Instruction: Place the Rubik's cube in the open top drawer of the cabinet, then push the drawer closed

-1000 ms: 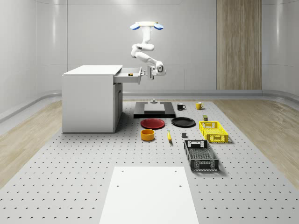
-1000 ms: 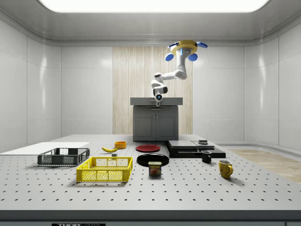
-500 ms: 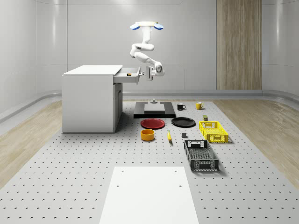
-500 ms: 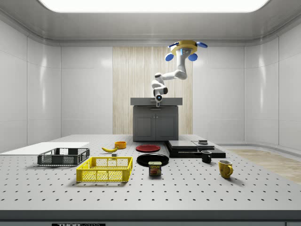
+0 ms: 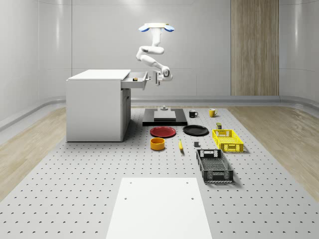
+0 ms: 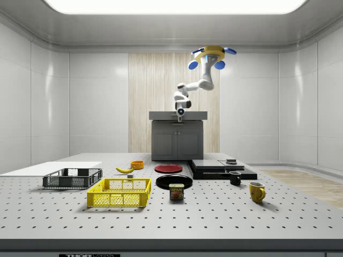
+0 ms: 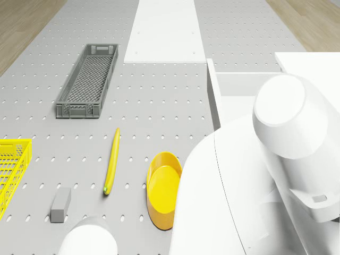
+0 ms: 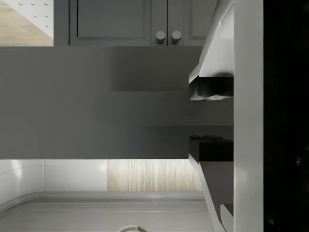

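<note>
Pushing phase by the look of it: your white two-finger gripper (image 5: 157,78) is sitting empty with fingers parted, against the white cabinet's top drawer (image 5: 138,80) front at its 3 o'clock. The small multicoloured Rubik's cube (image 5: 137,78) is already lying inside, and the blue-rotor drone (image 5: 155,28) is hovering up at the drawer's 1 o'clock.

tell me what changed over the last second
The drawer has slid further into the cabinet, toward the whole-scene view's left, with the pincer following against its front. The Rubik's cube rides inside. The drone hovers in about the same spot, beside the cabinet; the floor items stayed put.
</note>
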You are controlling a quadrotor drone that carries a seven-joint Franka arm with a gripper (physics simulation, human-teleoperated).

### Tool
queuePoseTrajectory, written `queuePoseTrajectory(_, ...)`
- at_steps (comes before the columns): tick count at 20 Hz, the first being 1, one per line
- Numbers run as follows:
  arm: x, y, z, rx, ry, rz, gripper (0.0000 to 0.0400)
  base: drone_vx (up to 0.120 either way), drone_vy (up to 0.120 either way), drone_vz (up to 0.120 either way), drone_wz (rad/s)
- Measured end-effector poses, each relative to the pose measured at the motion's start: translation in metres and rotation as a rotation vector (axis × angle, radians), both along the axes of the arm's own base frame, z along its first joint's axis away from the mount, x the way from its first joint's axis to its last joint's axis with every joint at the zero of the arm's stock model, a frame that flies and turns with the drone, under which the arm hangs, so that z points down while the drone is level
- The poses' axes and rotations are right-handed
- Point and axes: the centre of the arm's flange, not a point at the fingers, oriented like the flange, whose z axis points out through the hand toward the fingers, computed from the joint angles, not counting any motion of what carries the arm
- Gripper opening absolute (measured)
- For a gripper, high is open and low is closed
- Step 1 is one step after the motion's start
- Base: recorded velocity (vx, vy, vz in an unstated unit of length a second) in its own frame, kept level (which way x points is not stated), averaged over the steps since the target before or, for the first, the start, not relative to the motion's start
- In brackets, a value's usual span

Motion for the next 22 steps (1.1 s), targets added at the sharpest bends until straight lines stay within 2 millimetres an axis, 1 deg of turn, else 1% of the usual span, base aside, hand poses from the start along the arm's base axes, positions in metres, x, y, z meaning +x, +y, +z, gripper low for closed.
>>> queuePoseTrajectory(6,0.006,0.032,-0.002,0.001,-0.023,0.000,0.0105,0.000,0.000,0.000,0.000)
queuePoseTrajectory(8,0.000,0.041,0.000,0.002,0.011,0.001,0.0107,0.000,0.000,0.000,0.000)
queuePoseTrajectory(14,0.007,0.076,-0.001,0.002,-0.020,0.000,0.0105,0.000,0.000,0.000,0.000)
queuePoseTrajectory(22,0.010,0.122,-0.001,0.002,-0.033,0.000,0.0105,0.000,0.000,0.000,0.000)
